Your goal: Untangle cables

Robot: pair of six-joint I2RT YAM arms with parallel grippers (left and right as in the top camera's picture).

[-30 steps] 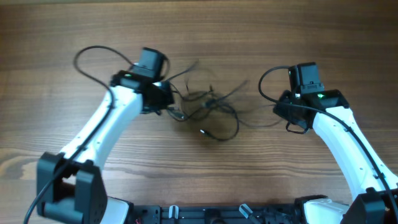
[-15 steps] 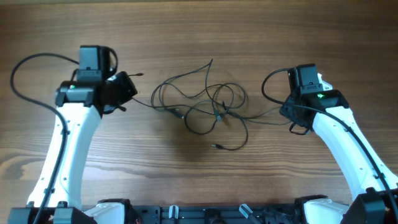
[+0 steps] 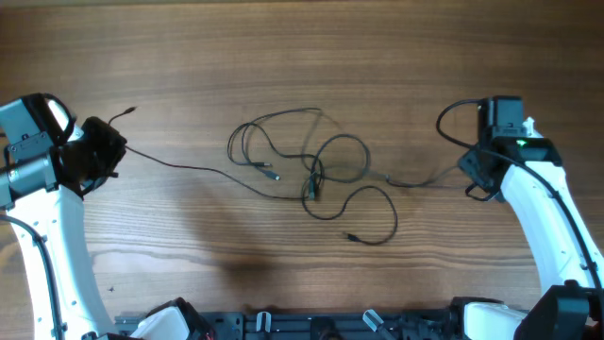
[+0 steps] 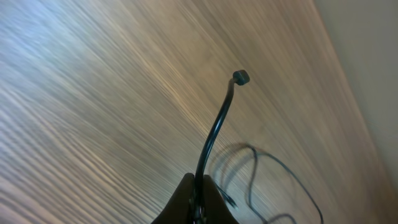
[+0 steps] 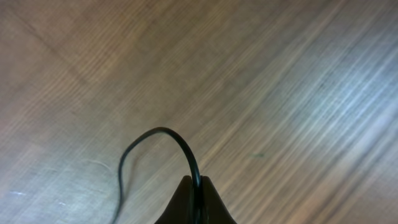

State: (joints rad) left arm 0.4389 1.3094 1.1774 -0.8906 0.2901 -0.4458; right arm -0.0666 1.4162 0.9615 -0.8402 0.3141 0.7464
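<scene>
Note left black two-finger claw (image 3: 102, 151) swung out since prior frame to left edge of brown wooden bench (image 3: 302, 57), right claw (image 3: 477, 172) toward right edge; each clamped on a strand, tensioning thin black flexible cables (image 3: 313, 184) looped at bench centre.

The left gripper (image 3: 113, 151) has gone far to the left, away from the cables (image 3: 321, 151), and the strand (image 3: 175, 164) it pinches is now drawn out long and almost straight. The right gripper (image 3: 478, 176) has moved a little to the right, also pulling. Between them the cables have opened into wider, looser loops.
</scene>
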